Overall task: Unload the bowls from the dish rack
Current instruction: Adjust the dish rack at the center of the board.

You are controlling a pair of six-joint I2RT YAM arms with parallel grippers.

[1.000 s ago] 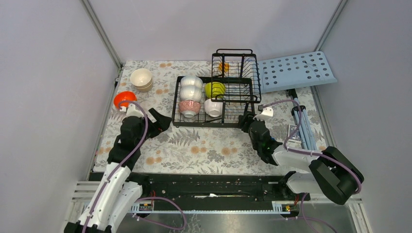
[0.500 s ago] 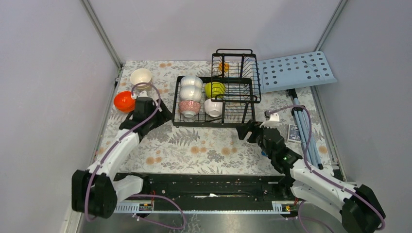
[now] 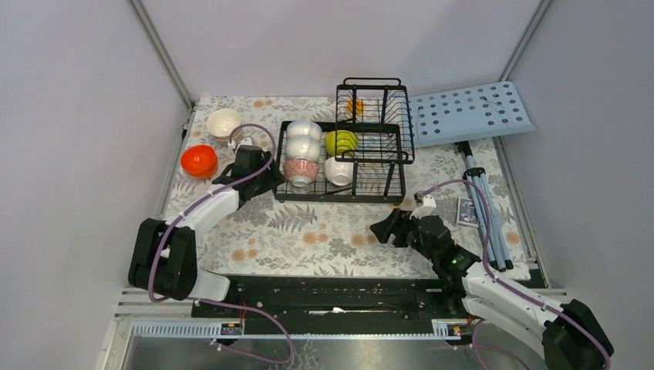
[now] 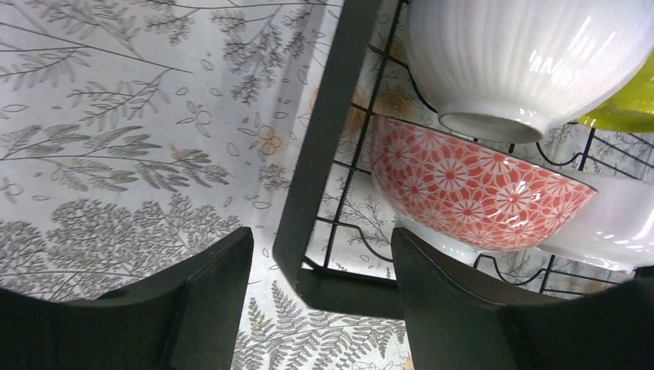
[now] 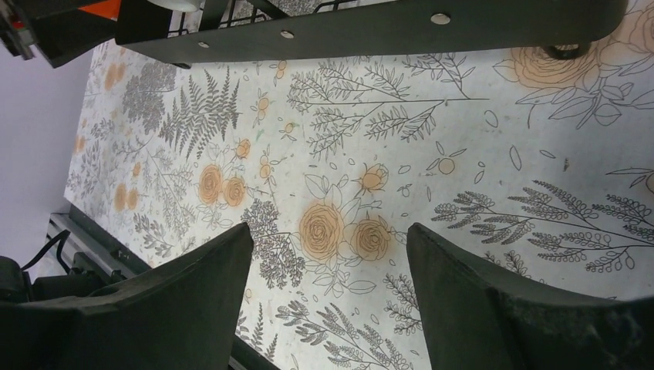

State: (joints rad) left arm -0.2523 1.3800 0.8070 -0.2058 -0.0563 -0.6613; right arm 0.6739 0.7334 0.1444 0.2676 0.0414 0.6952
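The black wire dish rack [image 3: 376, 176] holds two white bowls [image 3: 304, 137], a pink-speckled bowl [image 3: 301, 171], a yellow-green bowl [image 3: 341, 142] and another white bowl [image 3: 338, 171]. An orange bowl [image 3: 355, 105] sits in its raised basket. On the cloth to the left stand a cream bowl [image 3: 224, 123] and an orange bowl [image 3: 198, 160]. My left gripper [image 3: 268, 180] is open at the rack's front left corner. In the left wrist view the rack's corner bar [image 4: 316, 154] lies between the open left gripper [image 4: 320, 270], just below the pink-speckled bowl [image 4: 478, 193]. My right gripper [image 3: 385, 225] [image 5: 328, 262] is open and empty over the cloth.
A light-blue perforated board [image 3: 470, 112] leans at the back right. Blue folded rods [image 3: 484, 208] and a small dark card [image 3: 465, 210] lie right of the rack. Grey walls close in both sides. The rack's front bar [image 5: 370, 27] crosses the top of the right wrist view.
My left arm has swung from beside the orange bowl to the rack's front left corner, its jaws narrowing a little. My right gripper has opened and drawn back from the rack toward the near edge.
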